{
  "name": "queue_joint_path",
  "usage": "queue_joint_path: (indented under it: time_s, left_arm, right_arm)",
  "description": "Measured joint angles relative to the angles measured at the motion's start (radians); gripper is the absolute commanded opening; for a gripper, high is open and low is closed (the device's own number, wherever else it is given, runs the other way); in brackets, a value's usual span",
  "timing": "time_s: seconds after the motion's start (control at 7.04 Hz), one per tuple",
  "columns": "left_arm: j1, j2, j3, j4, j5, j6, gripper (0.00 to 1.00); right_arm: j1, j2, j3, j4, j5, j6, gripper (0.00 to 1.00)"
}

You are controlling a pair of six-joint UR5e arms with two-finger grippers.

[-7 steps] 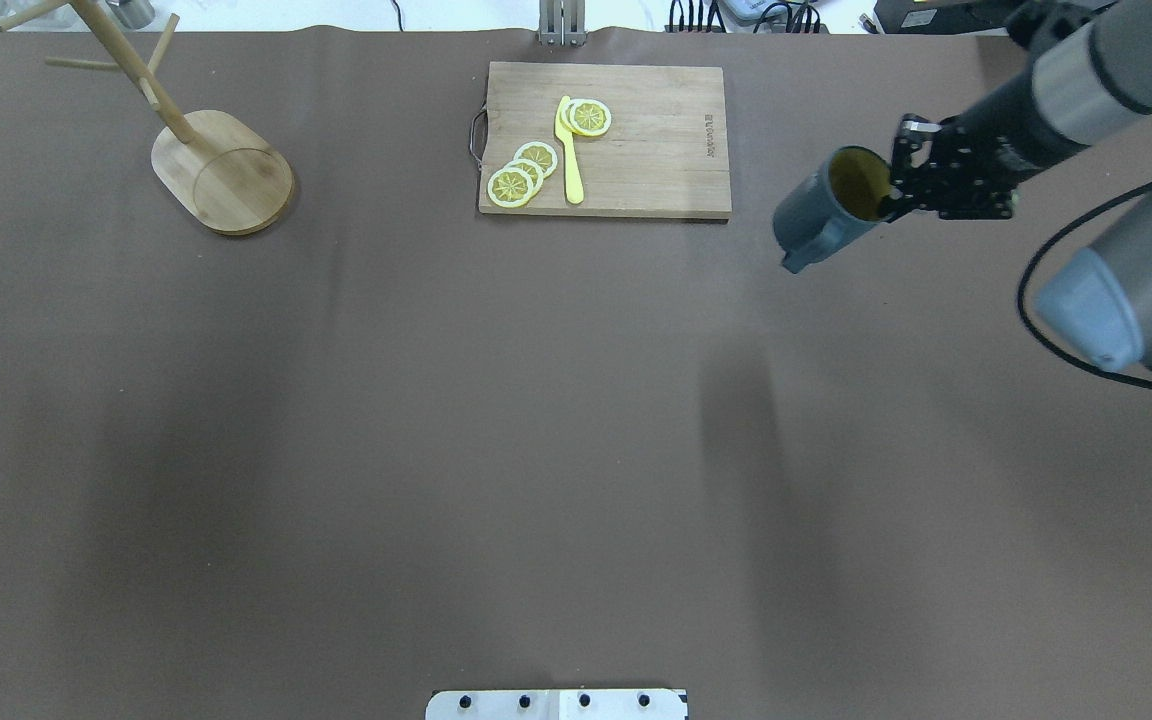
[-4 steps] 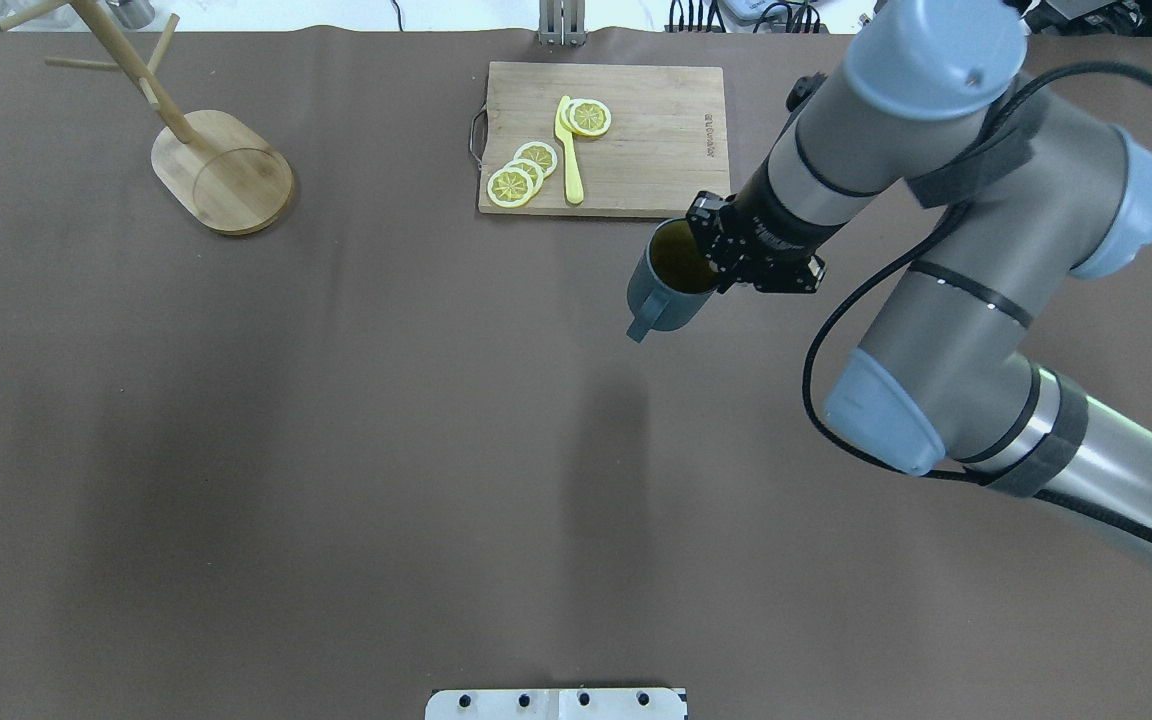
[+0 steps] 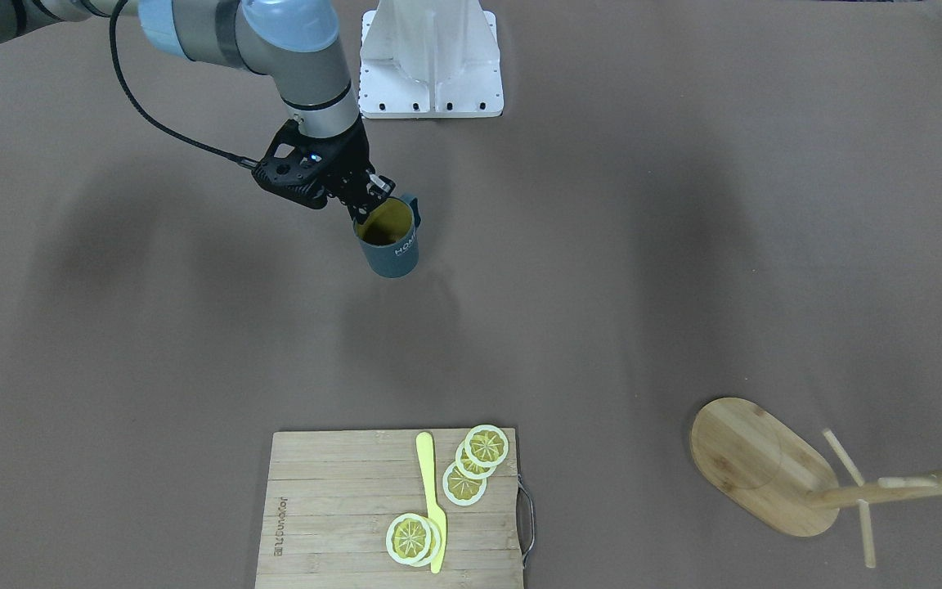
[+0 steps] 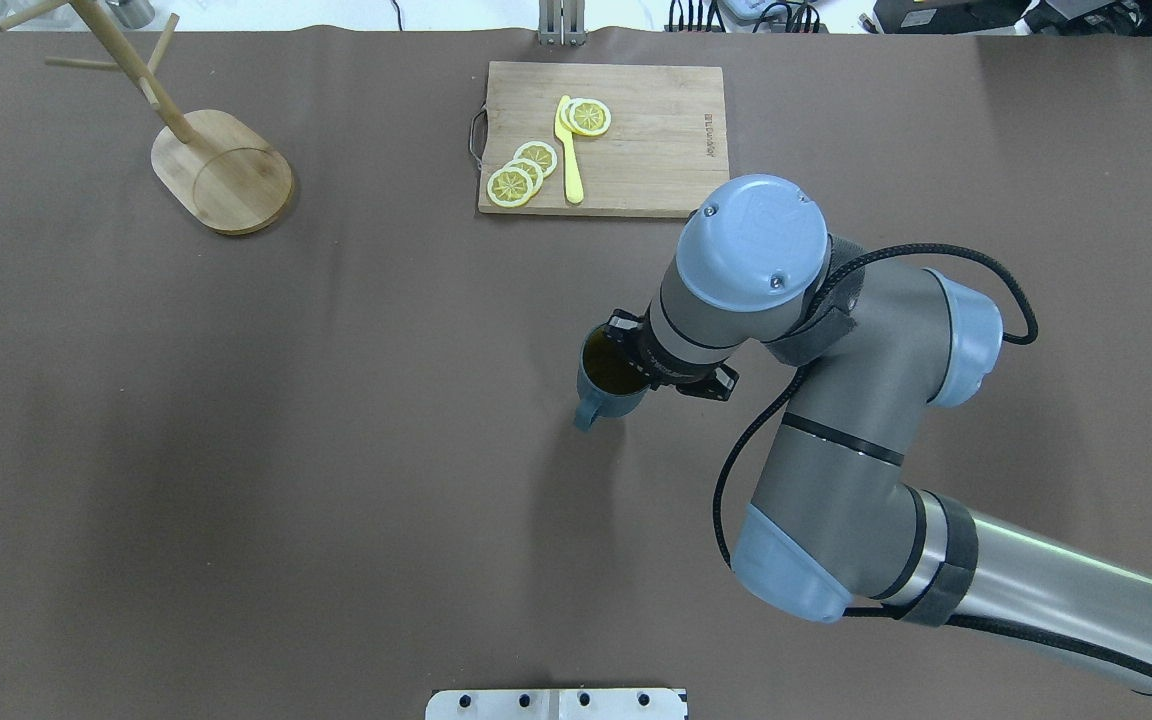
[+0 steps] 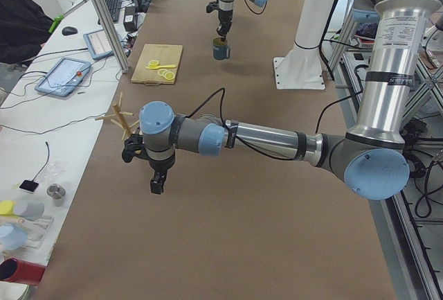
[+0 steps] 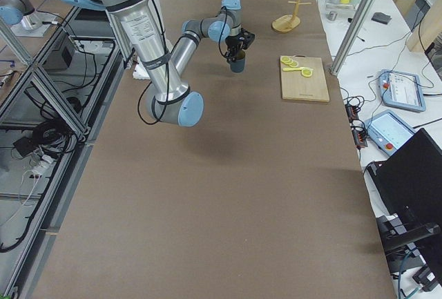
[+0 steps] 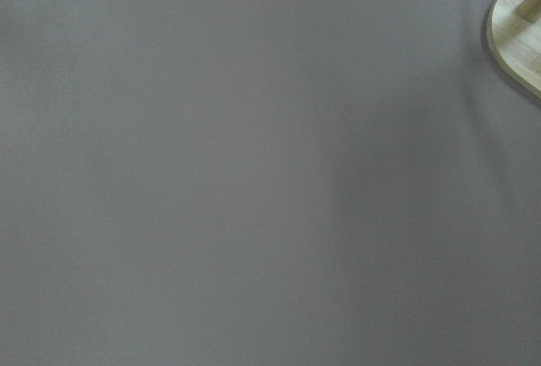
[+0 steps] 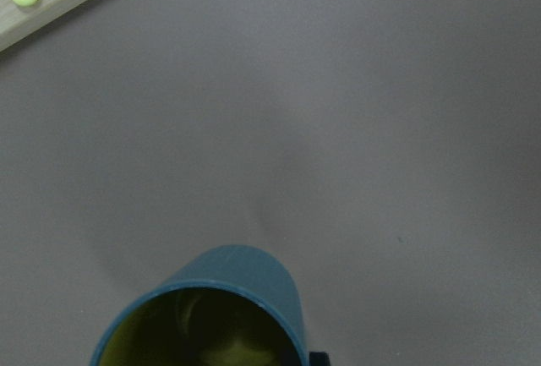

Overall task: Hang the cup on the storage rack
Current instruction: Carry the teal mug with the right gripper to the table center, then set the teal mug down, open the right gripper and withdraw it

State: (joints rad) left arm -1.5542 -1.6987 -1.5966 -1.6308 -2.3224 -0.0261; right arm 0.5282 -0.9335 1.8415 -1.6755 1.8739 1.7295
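Observation:
The slate-blue cup [image 4: 604, 392] with its yellow-olive inside hangs mouth-up above the table's middle, handle toward the robot's side. My right gripper [image 4: 633, 362] is shut on its rim; the same shows in the front view, gripper [image 3: 368, 208] on cup [image 3: 390, 244]. The right wrist view shows the cup's mouth [image 8: 211, 311] at the bottom edge. The bamboo storage rack [image 4: 224, 170] stands at the far left, well apart from the cup; it also shows in the front view [image 3: 757, 466]. My left gripper [image 5: 158, 183] shows only in the left side view, near the rack; I cannot tell its state.
A wooden cutting board [image 4: 656, 150] with lemon slices [image 4: 521, 172] and a yellow knife [image 4: 569, 150] lies at the far middle, beyond the cup. The rack's base corner [image 7: 520, 40] shows in the left wrist view. The robot's white base plate [image 3: 430, 61] is at the near edge.
My right arm has carried the cup from the table's far right, past the board's corner, leftward and nearer to the robot, to the table's middle. The rack and board have not moved.

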Motion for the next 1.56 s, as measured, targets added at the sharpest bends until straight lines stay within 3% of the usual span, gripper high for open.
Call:
queue_joint_path:
  time_s: [0.43, 0.57, 0.71, 0.99, 1.28, 1.56]
  left_arm:
    - [0.0, 0.002, -0.003, -0.001, -0.002, 0.001, 0.98]
    - [0.0, 0.003, -0.005, -0.001, -0.002, 0.001, 0.98]
    - [0.0, 0.002, -0.006, -0.001, -0.003, 0.002, 0.98]
    - [0.0, -0.009, -0.011, -0.003, -0.002, -0.006, 0.98]
    - [0.014, -0.048, -0.033, -0.011, -0.006, -0.053, 0.98]
    - [0.114, -0.054, -0.138, -0.017, -0.042, -0.113, 0.98]
  right_arm:
    - [-0.012, 0.066, -0.109, 0.047, -0.02, 0.063, 0.0]
    - [-0.012, 0.07, -0.132, 0.075, -0.023, 0.08, 0.66]
    - [-0.012, 0.073, -0.147, 0.094, -0.024, 0.088, 1.0]
    - [-0.011, 0.077, -0.153, 0.114, -0.024, 0.093, 1.0]
    - [0.023, 0.067, -0.097, 0.111, -0.009, 0.091, 1.0]
    - [0.157, 0.001, -0.013, 0.109, 0.134, 0.07, 1.0]
